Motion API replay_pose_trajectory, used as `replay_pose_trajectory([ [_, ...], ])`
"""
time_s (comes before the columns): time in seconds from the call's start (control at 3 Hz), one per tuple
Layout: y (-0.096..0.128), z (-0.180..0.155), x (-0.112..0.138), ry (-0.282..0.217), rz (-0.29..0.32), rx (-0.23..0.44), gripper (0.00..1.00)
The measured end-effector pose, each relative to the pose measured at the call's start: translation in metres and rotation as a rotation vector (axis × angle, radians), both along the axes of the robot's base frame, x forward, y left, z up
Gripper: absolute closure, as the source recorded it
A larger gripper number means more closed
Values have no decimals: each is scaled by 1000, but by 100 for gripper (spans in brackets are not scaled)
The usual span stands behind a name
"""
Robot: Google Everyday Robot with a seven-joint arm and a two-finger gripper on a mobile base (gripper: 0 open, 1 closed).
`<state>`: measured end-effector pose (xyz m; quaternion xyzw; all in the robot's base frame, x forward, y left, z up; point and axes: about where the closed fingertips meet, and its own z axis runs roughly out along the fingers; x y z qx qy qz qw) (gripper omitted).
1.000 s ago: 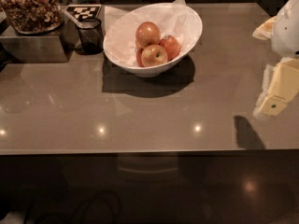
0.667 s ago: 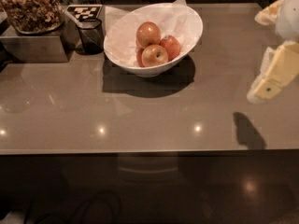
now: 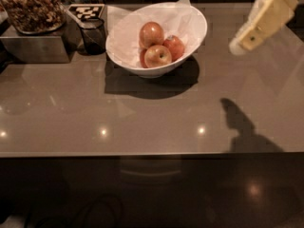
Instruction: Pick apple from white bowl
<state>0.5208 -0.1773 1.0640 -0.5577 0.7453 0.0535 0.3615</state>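
The pale gripper [image 3: 248, 36], its grip wide open, has risen and swung left over the brown counter [image 3: 142, 122] toward the white bowl [image 3: 159, 69], where the reddish apple [image 3: 152, 33] sits untouched on top.

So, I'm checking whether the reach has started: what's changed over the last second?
The gripper, at the right side of the table, moved up the picture and slightly left, and is now level with the white bowl but apart from it. Nothing was taken hold of. The apple, its neighbours, the white bowl and the dark cup stayed put.
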Motion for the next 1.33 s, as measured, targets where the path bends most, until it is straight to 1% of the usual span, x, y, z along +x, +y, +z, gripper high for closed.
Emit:
replay_pose_trajectory([
  [0.33,0,12,1,-27,0,4,0],
  [1.0,0,8,2,-22,-9,17,0],
  [1.33,31,-14,31,32,56,-21,0],
])
